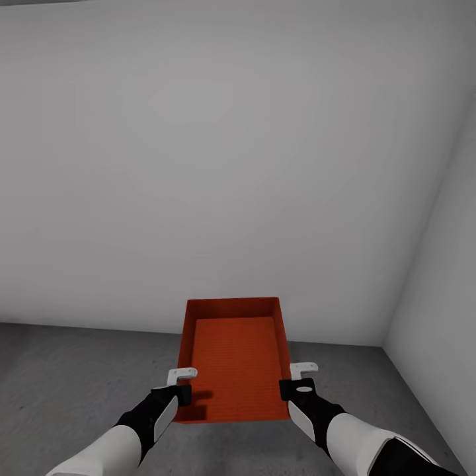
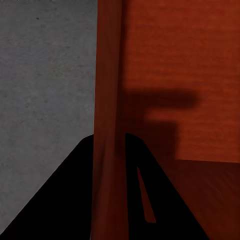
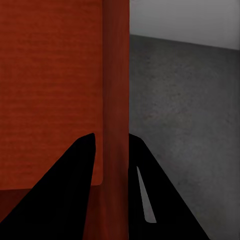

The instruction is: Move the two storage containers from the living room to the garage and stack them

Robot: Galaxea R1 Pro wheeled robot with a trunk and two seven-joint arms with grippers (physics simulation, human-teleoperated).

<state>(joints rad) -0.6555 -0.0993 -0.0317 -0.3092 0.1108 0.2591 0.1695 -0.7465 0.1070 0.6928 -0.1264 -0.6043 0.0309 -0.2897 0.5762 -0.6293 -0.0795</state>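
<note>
One orange-red storage container [image 1: 235, 357] was held between the two arms, in front of the robot and above the dark grey floor [image 1: 73, 370]. The left end effector [image 1: 173, 395] was clamped on the container's left wall near the near corner, and in the left wrist view that wall [image 2: 107, 125] was seen passing between the two dark fingers [image 2: 75, 200]. The right end effector [image 1: 297, 390] was likewise closed on the right wall, which was seen in the right wrist view [image 3: 116, 125] pinched between its fingers [image 3: 70, 190]. The container was empty and was kept roughly level.

The step in hand was judged to be the carrying of a container into the garage, close to the point of setting it down. No second container was seen on the floor ahead, so this one was probably meant as the bottom of the stack. The next move was judged to call for an even lowering by both arms until the base rested flat, and only then for a release of both grips.

The floor was rough, speckled and concrete-like. The room was bare: a plain white-grey wall [image 1: 218, 158] stood beyond the container, and a second wall [image 1: 443, 277] met it at a corner on the far right.
</note>
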